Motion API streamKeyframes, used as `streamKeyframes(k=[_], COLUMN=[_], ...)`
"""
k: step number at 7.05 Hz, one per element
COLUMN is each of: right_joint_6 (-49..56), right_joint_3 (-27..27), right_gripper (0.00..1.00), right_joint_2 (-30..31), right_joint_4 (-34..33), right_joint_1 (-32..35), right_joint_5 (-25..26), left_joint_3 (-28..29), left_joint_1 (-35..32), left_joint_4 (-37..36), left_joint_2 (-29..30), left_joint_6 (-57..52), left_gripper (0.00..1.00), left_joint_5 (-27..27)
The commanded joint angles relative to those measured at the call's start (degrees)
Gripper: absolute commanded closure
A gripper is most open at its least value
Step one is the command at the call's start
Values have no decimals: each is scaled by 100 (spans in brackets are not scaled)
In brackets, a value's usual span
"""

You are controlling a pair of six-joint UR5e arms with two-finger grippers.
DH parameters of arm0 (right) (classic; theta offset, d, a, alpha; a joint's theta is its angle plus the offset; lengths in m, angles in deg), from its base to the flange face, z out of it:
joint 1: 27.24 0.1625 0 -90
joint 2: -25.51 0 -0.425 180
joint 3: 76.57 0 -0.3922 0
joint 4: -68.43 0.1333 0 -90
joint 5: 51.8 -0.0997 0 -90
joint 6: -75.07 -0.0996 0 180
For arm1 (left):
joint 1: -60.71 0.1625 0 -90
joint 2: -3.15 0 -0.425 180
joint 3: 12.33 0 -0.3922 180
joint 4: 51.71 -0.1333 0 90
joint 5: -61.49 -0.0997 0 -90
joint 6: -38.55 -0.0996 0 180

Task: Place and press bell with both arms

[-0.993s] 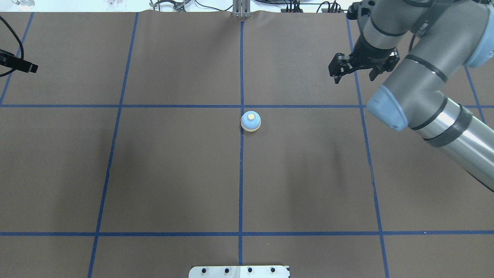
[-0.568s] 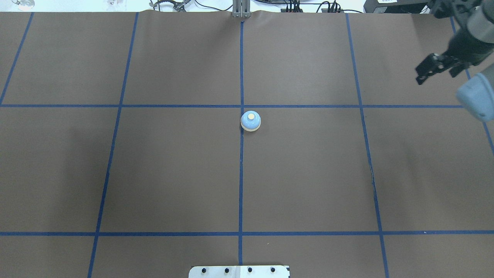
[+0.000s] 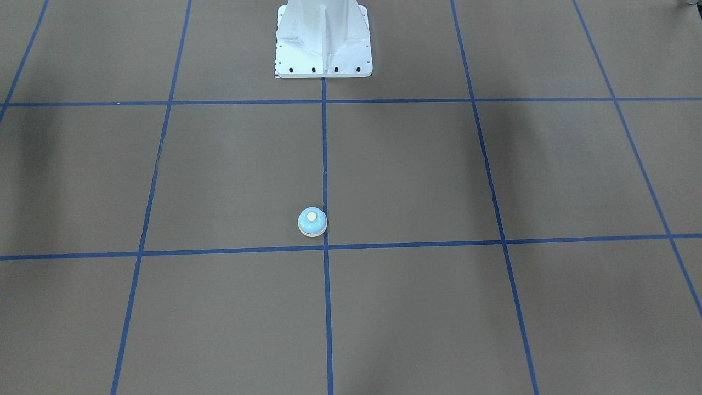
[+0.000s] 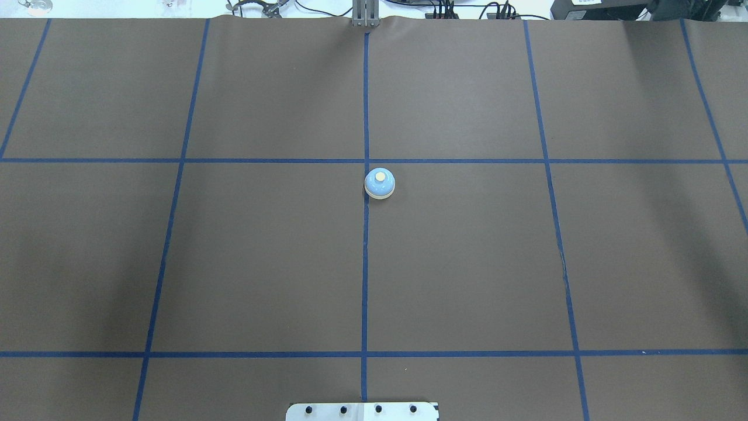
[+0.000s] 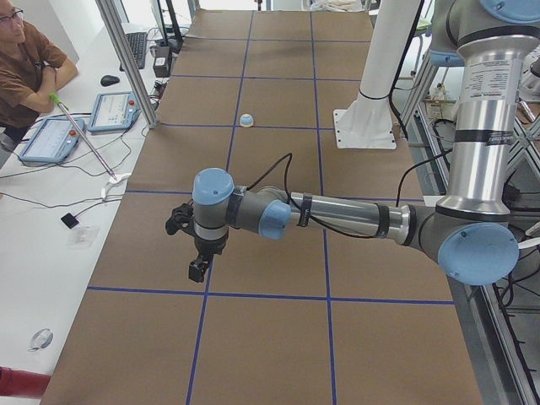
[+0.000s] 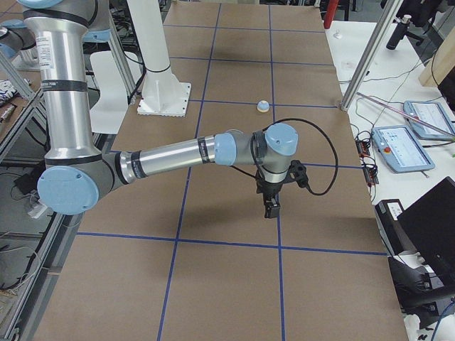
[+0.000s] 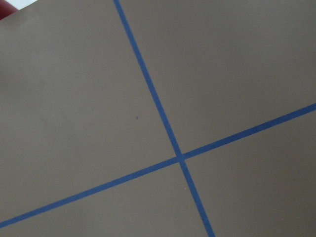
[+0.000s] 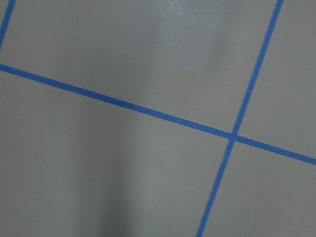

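Bell (image 4: 380, 184), a small round call bell with a light blue dome, cream button and tan base rim, stands upright on the brown paper-covered bench (image 4: 234, 263). In the overhead view it is just right of the centre blue tape line (image 4: 364, 280), near the far crossing, exactly where it stood a second ago.

What changed is around it. On the left, the black tip at the overhead view's edge is gone. The grey-and-silver left arm (image 5: 337, 218) now stretches high over the bench's left end. Its black left claw (image 5: 198, 270) points down, seemingly holding nothing, well apart from the bell.

On the right, the grey-and-silver right arm (image 6: 170, 153), which filled the overhead view's far corner, has swung out of that view too. Its black right claw (image 6: 271, 208) hangs over the bench's right end, apparently empty.

Only side views show either claw, but each stands wide open. With the bell set down and both arms withdrawn, the task looks finished or nearly so.
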Motion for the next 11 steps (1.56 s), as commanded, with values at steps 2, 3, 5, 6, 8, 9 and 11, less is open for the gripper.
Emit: streamKeyframes(k=[2, 3, 5, 6, 8, 9, 11], right_joint_6=[157, 105, 60, 34, -289, -300, -300], right_joint_3=[-135, -207, -234, -243, -260, -252, -252], right_gripper=[0, 0, 0, 0, 0, 0, 0], right_joint_2=[393, 463, 664, 657, 622, 631, 604], right_joint_4=[53, 62, 53, 53, 88, 114, 123], right_joint_1=[400, 417, 496, 505, 497, 496, 462], right_joint_5=[25, 25, -10, -106, -124, -124, -124], left_joint_3=[39, -74, -206, -189, -207, -215, -364], left_joint_1=[-303, -409, -418, -418, -418, -418, -418], left_joint_4=[-38, -37, -46, -46, -37, -37, -29], left_joint_2=[-373, -608, -698, -699, -725, -742, -865], left_joint_6=[-97, -97, -53, -45, -45, -45, -45], left_gripper=[0, 0, 0, 0, 0, 0, 0], left_joint_5=[639, 652, 652, 652, 652, 652, 643])
